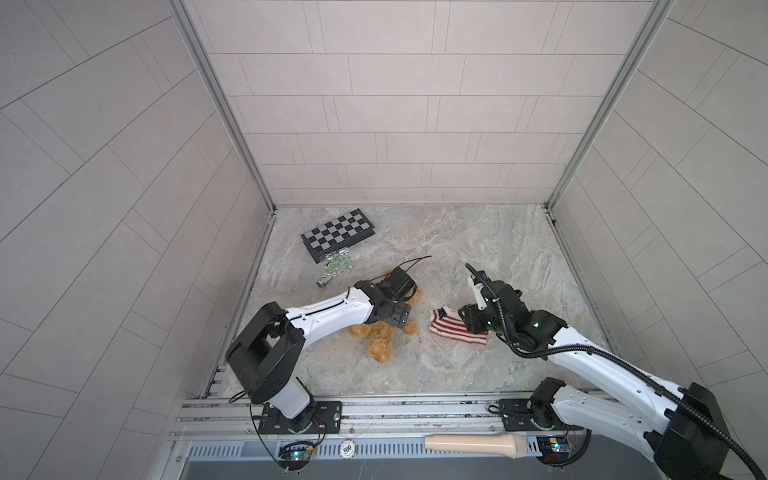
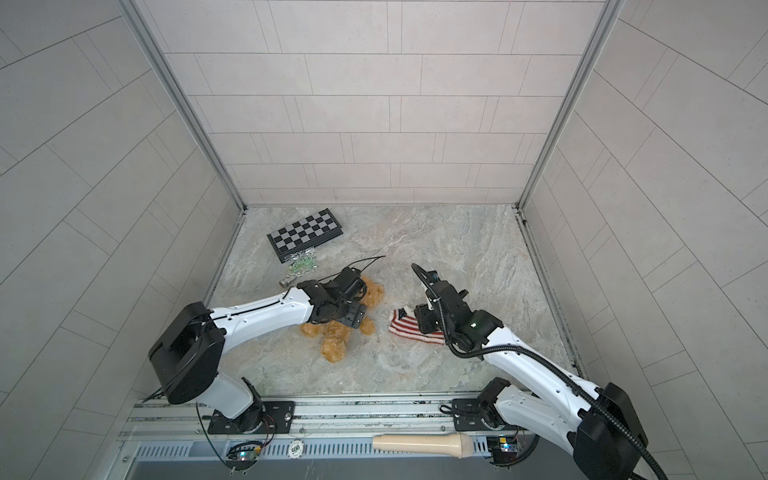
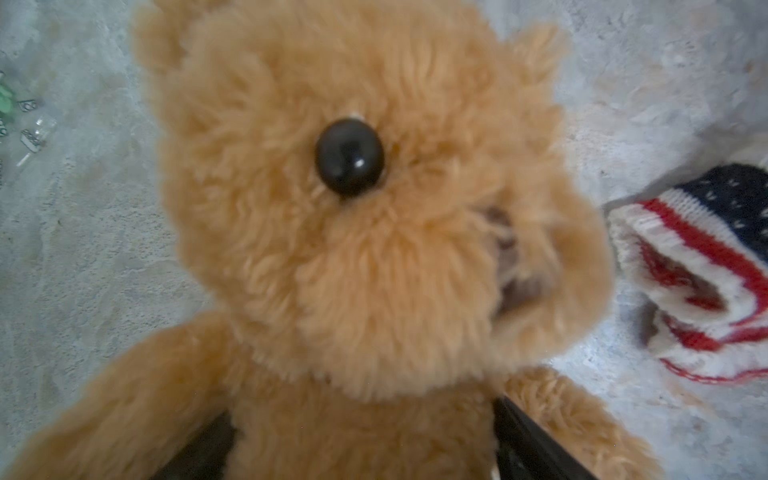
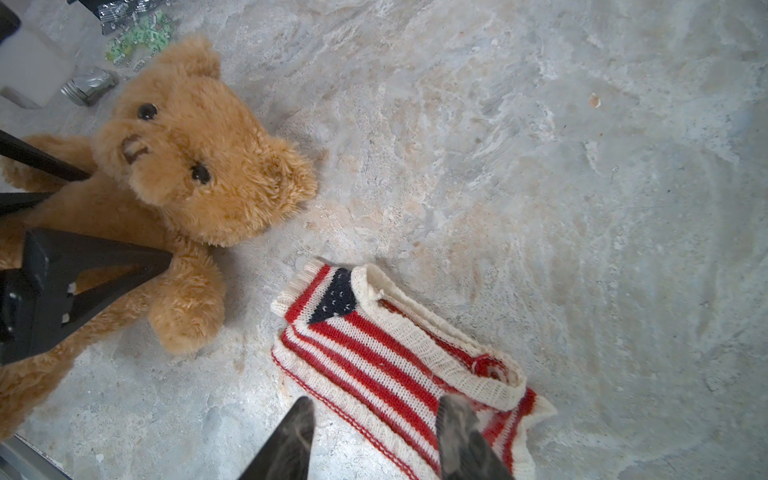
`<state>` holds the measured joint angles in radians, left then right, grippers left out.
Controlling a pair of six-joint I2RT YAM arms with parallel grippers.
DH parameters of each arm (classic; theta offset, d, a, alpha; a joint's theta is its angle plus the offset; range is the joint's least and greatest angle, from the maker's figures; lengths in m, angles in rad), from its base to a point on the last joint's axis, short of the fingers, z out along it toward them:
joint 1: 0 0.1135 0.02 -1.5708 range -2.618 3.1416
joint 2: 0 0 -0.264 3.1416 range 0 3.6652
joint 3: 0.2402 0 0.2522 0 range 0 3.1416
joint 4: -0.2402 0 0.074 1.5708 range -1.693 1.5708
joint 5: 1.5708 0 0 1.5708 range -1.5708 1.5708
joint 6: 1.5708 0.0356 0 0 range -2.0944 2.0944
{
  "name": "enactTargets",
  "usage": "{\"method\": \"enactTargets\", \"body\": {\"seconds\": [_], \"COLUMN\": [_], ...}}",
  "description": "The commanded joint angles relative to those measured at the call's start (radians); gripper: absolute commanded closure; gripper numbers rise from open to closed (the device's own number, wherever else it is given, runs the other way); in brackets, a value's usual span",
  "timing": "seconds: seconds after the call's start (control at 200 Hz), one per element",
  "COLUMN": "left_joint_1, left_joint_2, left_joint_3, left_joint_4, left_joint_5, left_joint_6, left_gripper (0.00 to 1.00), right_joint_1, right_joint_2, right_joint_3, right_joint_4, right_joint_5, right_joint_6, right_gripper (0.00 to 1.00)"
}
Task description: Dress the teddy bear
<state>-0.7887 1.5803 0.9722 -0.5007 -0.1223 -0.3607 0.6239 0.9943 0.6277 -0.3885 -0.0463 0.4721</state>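
While face-up, the teddy bear (image 4: 199, 137) with torso inside the left hand (image 4: 129, 216).

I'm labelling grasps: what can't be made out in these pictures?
Teddy bear belly: both top views, under the left arm.
Left gripper: left wrist view, jaws cut off by the edge; squeezing or not, unclear.
Sweater end: both top views, beneath the right arm.
Right gripper touching sweater or not: right wrist view, fingertips blurred.
Green bits by the chessboard: both top views, too small.
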Motion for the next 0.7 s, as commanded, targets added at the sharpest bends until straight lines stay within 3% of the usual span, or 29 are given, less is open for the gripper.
{"method": "enactTargets", "body": {"seconds": [0.0,0.31,0.516,0.696], "left_joint_1": [0.005,0.031,0.075,0.164], "left_joint_2": [0.009,-0.091,-0.179,-0.292], "left_joint_3": [-0.049,-0.167,-0.237,-0.313], "left_joint_4": [0.060,0.205,0.287,0.348], "left_joint_5": [0.026,0.085,0.175,0.229], "left_joint_6": [-0.010,0.000,-0.002,-0.032], "left_gripper": [0.18,0.44,0.71,0.78], "right_joint_1": [0.016,0.068,0.092,0.114], "right_joint_2": [0.030,0.152,0.271,0.366], "right_joint_3": [0.013,0.065,0.139,0.180], "right_joint_4": [-0.008,0.004,-0.029,-0.035], "right_joint_5": [0.003,0.011,0.005,-0.034], "right_joint_6": [-0.009,0.001,0.013,0.007], "right_gripper": [0.49,0.49,0.49,0.50]}}
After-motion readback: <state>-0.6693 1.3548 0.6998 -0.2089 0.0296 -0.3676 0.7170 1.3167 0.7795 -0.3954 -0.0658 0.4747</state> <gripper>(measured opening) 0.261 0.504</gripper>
